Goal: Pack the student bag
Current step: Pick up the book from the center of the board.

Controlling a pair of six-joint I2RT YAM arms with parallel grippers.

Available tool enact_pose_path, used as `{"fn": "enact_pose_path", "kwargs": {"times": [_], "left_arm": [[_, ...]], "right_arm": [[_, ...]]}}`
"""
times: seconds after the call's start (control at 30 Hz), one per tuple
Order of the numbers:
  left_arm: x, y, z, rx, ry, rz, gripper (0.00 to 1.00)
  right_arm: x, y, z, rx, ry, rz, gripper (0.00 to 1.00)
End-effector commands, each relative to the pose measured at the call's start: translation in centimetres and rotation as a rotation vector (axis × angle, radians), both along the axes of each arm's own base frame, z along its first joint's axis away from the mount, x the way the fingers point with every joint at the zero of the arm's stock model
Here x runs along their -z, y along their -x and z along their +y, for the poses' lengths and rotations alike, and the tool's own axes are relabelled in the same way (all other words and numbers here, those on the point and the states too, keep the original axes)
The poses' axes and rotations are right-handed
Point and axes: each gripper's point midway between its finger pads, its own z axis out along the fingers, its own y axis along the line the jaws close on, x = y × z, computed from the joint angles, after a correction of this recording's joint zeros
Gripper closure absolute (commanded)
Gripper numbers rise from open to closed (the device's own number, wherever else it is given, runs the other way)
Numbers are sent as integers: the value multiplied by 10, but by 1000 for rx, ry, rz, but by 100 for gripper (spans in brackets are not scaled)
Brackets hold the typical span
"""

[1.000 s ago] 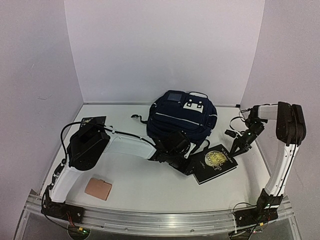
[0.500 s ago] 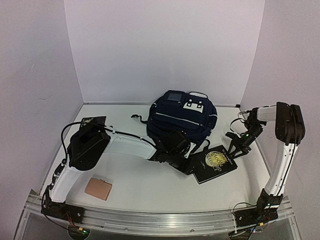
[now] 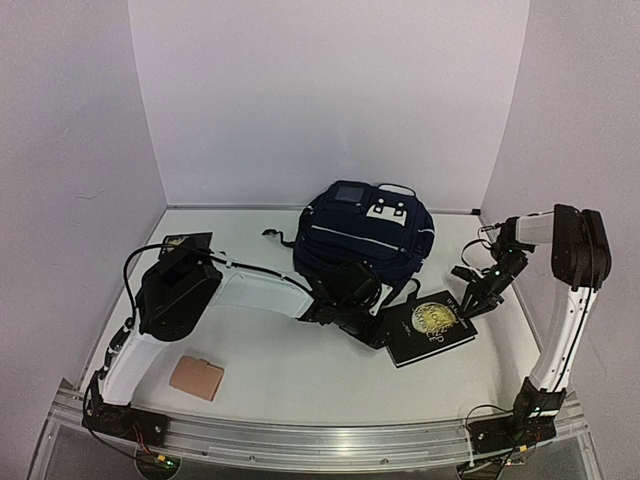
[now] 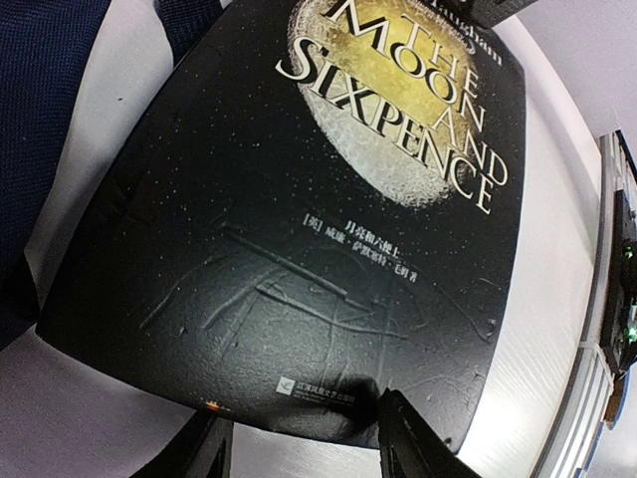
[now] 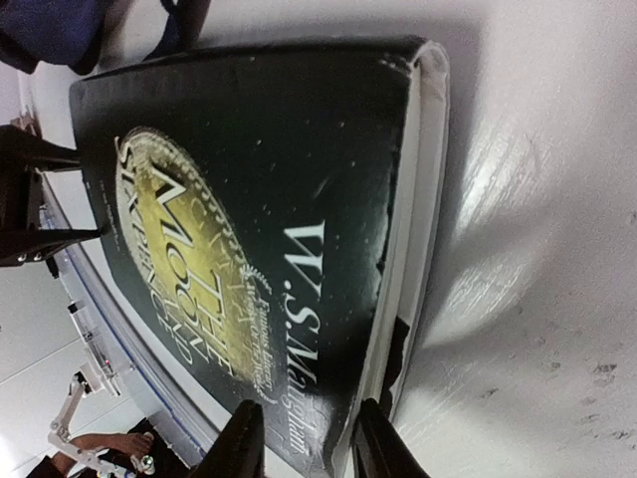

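Observation:
The student bag (image 3: 365, 235), dark navy with a white patch, stands at the back middle of the table; a navy corner of the bag (image 4: 40, 119) shows in the left wrist view. A black book (image 3: 430, 327) with a gold moon lies flat in front of it to the right. My left gripper (image 3: 368, 328) is at the book's left end. It (image 4: 304, 448) is open, the edge of the book (image 4: 328, 229) at its fingertips. My right gripper (image 3: 468, 303) is at the far right corner, closing (image 5: 307, 443) on the book (image 5: 249, 199), one finger on the cover and one at the pages.
A tan flat pad (image 3: 196, 378) lies near the front left. A small dark item (image 3: 187, 241) sits at the back left. Black straps (image 3: 276, 236) trail left of the bag. The white walls close in the table on three sides.
My right gripper moved down and left onto the book's corner, opened, then began to close there. The book shifted slightly. The left arm stayed put.

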Motion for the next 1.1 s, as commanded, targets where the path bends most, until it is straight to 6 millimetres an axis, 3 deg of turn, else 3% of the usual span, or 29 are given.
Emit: {"fn": "enact_pose_path", "kwargs": {"times": [0.0, 0.07, 0.17, 0.23, 0.3, 0.37, 0.5, 0.67, 0.83, 0.9, 1.07], "left_arm": [[10, 0, -9, 19, -5, -9, 50], [10, -1, -10, 21, -5, -11, 50], [10, -1, -12, 26, -2, -13, 50], [9, -2, -12, 26, -4, -15, 50], [10, -1, -10, 26, -9, -17, 50], [9, -1, -7, 21, -14, -20, 50], [-10, 1, 4, 14, 1, -38, 44], [-77, 9, 30, 39, 56, -123, 25], [-124, 17, 54, 121, 107, -124, 18], [-138, 15, 63, 128, 142, -96, 17], [-150, 3, 64, 165, 208, -55, 17]], "right_arm": [[-58, 7, 33, -22, -199, -20, 89], [-62, 10, 39, -29, -205, -23, 91], [-51, 19, 45, -35, -210, 32, 76], [-42, 18, 46, -23, -207, 57, 72], [-37, 15, 45, -12, -199, 73, 78], [-38, 9, 44, -13, -187, 62, 98], [-59, -5, 40, -29, -163, -32, 100], [-107, -11, 42, -84, -160, -222, 100], [-140, 2, 66, -262, -142, -414, 100], [-148, 8, 76, -322, -122, -488, 100], [-174, 9, 93, -383, -89, -674, 100]]}}
